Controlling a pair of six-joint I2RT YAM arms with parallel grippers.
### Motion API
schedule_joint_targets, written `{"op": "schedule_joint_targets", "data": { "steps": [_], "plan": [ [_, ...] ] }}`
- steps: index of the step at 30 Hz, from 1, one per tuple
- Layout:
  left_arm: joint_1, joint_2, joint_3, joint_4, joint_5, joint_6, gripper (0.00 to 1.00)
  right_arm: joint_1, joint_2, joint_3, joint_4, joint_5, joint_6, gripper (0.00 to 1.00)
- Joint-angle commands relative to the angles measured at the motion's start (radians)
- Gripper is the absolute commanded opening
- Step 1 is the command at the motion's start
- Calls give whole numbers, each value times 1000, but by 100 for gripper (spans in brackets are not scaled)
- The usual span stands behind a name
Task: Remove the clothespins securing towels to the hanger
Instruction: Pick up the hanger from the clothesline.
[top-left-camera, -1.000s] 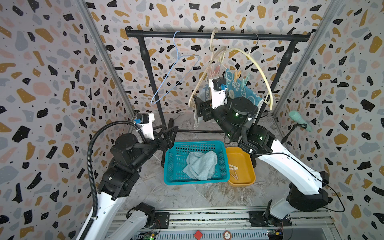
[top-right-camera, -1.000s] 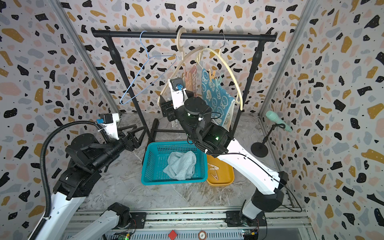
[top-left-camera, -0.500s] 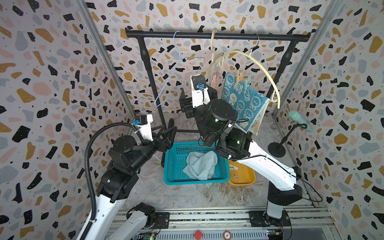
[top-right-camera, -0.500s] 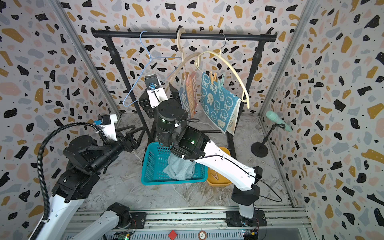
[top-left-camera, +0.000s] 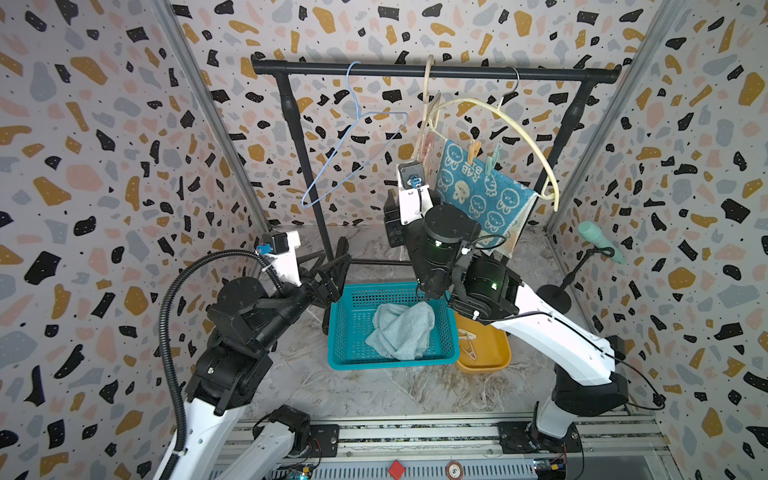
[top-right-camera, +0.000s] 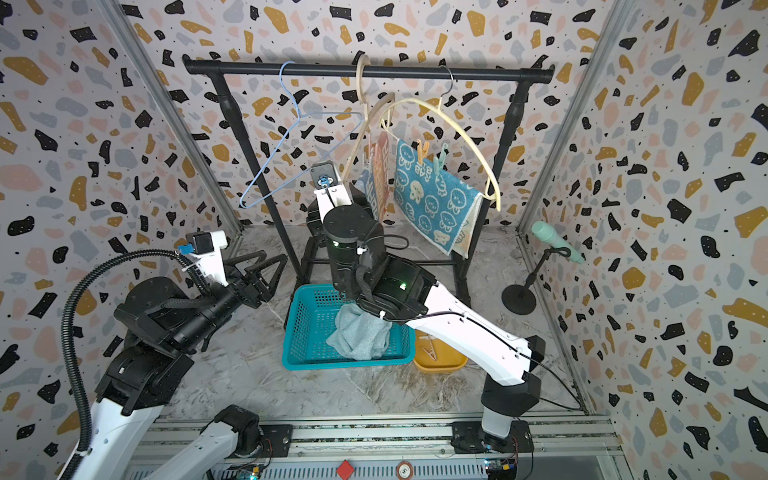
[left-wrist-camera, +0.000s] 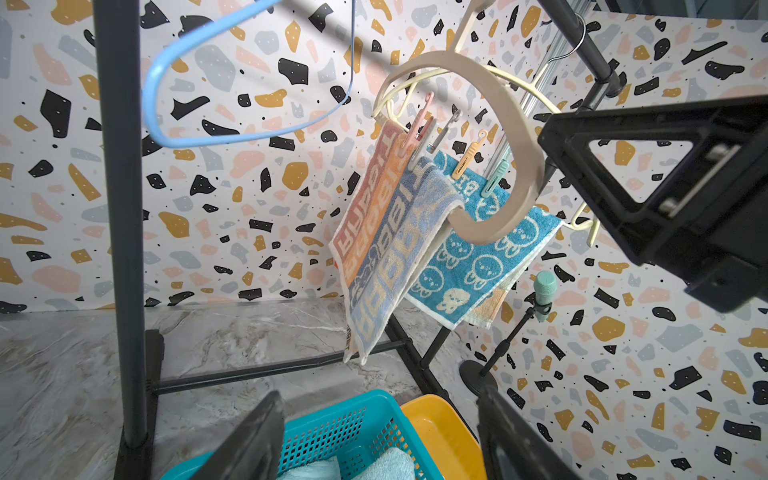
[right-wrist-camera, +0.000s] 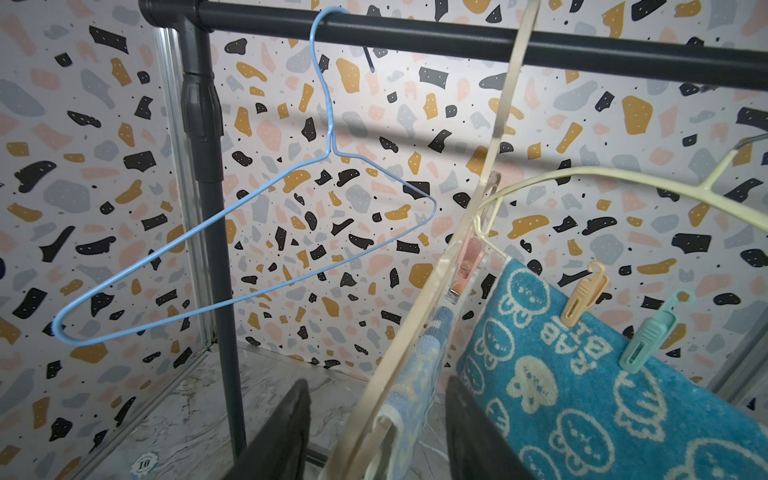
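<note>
Straddling the beige plastic hanger (right-wrist-camera: 399, 353) and the edge of the orange-grey-blue striped towel (right-wrist-camera: 428, 345) pinned to it, the right gripper (right-wrist-camera: 376, 432) has its jaws about half apart. A gap shows on each side, so nothing is clamped. A pink clothespin (right-wrist-camera: 467, 266) grips that towel farther along the hanger. The wrist view shows the fingertips, but in both top views the arm's own wrist hides them. Just beside, the teal rabbit-print towel (right-wrist-camera: 582, 395) hangs from a thin pale-yellow hanger (right-wrist-camera: 623, 176) under a peach clothespin (right-wrist-camera: 582, 297) and a mint clothespin (right-wrist-camera: 652, 332). Its letters "RAB" are readable; the striped towel's block lettering is not. A floor disc (right-wrist-camera: 145, 461) reads "10". The left gripper (left-wrist-camera: 380, 399) gapes wide and empty near the teal mesh basket (top-left-camera: 345, 332) holding the pale blue towel (top-left-camera: 401, 330).
</note>
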Motion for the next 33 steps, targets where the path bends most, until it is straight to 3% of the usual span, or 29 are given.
{"op": "schedule_joint_targets", "data": {
  "steps": [1,6,11,21,27,33],
  "plan": [
    [1,3,0,67,26,-1,74,-37,-73,-44,-24,-51,93,53],
    [1,11,-5,73,25,-5,74,-49,-89,-58,-9,-59,86,54],
    [0,15,-13,78,22,-5,74,-18,-99,-60,3,-59,67,69],
    [1,13,-15,76,18,2,74,66,-129,-64,63,-3,-23,72],
    [0,11,-15,74,18,6,74,79,-22,81,57,-2,-86,77],
    [1,6,-14,74,18,7,74,58,85,206,83,78,-154,79]
  ]
}}
